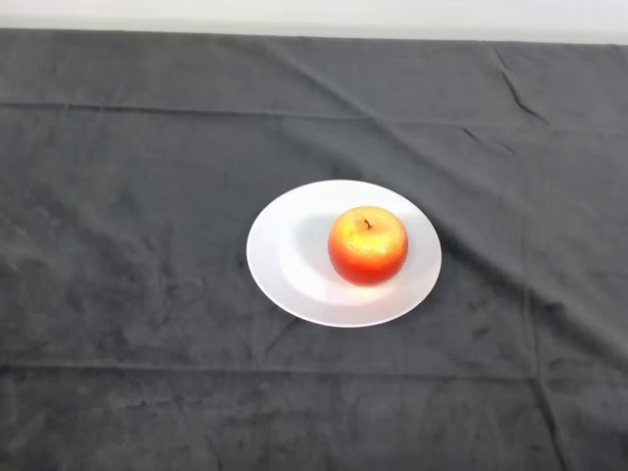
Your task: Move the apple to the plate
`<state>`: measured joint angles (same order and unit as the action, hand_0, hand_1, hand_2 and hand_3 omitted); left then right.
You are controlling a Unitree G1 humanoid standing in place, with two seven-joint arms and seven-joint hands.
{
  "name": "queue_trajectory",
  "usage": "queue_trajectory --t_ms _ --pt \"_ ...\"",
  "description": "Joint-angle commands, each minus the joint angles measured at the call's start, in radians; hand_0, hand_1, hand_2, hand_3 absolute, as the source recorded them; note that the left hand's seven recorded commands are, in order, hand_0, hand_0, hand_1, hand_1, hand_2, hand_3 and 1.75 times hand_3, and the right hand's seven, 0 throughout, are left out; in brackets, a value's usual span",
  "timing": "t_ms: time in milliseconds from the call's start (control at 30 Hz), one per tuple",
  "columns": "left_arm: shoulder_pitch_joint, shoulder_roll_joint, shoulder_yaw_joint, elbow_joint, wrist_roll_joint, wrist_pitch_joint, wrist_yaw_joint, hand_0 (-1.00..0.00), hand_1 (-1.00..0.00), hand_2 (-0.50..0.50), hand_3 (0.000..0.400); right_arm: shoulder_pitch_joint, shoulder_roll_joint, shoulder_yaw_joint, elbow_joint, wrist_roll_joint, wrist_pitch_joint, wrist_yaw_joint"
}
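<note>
A red and yellow apple point(368, 245) stands upright on a white round plate point(289, 255), a little right of the plate's middle, with its stem facing up. The plate lies near the centre of the table on the dark cloth. No part of the robot shows in the head view.
The dark grey cloth point(128, 196) covers the whole table, with creases running across it. A pale wall strip point(314, 15) runs along the table's far edge.
</note>
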<state>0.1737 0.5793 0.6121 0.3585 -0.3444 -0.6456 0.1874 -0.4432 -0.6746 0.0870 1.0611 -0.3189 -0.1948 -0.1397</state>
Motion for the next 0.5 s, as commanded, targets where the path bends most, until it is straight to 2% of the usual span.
queue_trajectory --t_ms 33,500 --pt "-0.033 -0.021 0.063 0.043 0.011 -0.016 -0.013 0.0 0.0 0.0 0.0 0.071 0.02 0.0225 0.056 -0.0222 0.012 0.0049" --pt "-0.04 -0.03 0.081 0.038 0.02 -0.006 -0.032 0.0 0.0 0.0 0.0 0.071 0.02 0.023 0.058 -0.0225 0.011 0.0042"
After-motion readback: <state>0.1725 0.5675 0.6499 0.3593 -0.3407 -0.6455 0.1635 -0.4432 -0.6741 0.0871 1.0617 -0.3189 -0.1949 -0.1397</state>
